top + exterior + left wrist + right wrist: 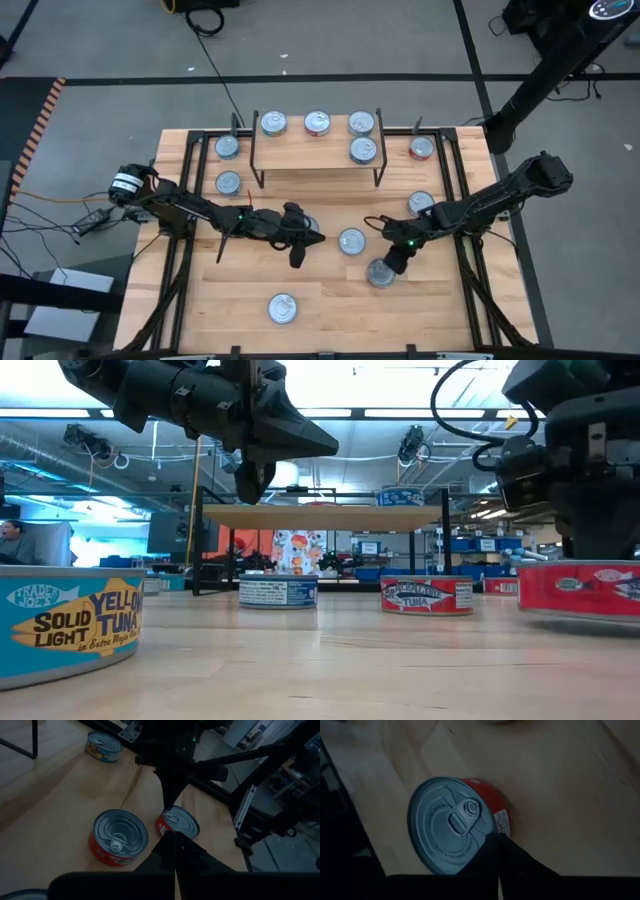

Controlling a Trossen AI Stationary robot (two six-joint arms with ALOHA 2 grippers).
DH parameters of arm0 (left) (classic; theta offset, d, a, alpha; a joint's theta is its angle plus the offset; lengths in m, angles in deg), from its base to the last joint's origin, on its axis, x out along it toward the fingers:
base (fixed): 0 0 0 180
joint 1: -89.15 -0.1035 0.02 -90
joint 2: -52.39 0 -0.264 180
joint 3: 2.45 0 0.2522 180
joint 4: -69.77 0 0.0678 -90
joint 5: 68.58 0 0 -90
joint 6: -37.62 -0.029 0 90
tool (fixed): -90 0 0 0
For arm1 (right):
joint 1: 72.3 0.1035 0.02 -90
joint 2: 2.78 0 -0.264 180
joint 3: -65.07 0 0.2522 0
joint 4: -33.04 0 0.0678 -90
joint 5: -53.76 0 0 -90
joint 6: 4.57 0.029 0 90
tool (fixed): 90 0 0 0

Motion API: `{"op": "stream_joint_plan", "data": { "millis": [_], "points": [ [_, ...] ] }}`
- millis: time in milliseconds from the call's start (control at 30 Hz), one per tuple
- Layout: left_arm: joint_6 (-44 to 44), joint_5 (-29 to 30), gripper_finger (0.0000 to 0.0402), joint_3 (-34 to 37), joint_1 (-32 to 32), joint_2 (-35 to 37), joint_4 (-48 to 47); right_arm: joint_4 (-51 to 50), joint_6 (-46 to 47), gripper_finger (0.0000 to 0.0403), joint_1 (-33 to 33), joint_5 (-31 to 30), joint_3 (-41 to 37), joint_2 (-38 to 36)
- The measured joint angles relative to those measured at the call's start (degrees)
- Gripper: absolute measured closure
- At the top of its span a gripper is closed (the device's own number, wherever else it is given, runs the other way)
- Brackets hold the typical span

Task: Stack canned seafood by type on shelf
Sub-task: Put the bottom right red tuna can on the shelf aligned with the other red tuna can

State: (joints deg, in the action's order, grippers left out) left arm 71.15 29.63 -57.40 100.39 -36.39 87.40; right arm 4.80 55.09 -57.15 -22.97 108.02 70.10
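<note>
Down on the desk (320,300), the right fingers (385,268) meet closed beside a red tuna can (452,832), seemingly empty; left fingers (298,257) hover closed, empty.

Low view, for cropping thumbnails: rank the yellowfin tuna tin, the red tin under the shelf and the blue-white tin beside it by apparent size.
1. Blue yellowfin tuna tin, nearest the camera.
2-3. Red-labelled tin and blue-and-white tin: look alike.

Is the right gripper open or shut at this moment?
Shut. The right gripper shows its two dark fingers pressed together beside the red can, not around it. The can sits tipped on the table.
</note>
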Motion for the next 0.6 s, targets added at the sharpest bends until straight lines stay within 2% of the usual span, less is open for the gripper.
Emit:
{"op": "stream_joint_plan", "data": {
  "millis": [233, 400, 600],
  "points": [
    [-2.16, -0.58, 0.0392, 0.02, 0.00, 0.00, 0.45, 5.61, 7.20, 0.0400, 0.02, 3.96, 0.02, 0.00],
    [-11.48, -3.69, 0.0367, -2.19, 0.00, 0.00, 0.68, 12.34, 13.73, 0.0401, 0.02, 7.03, 0.04, -0.02],
    [-25.40, -5.36, 0.0325, -10.79, 0.84, 0.00, -5.76, 20.97, 22.68, 0.0402, -0.06, 7.60, 0.06, -0.04]
  ]
}}
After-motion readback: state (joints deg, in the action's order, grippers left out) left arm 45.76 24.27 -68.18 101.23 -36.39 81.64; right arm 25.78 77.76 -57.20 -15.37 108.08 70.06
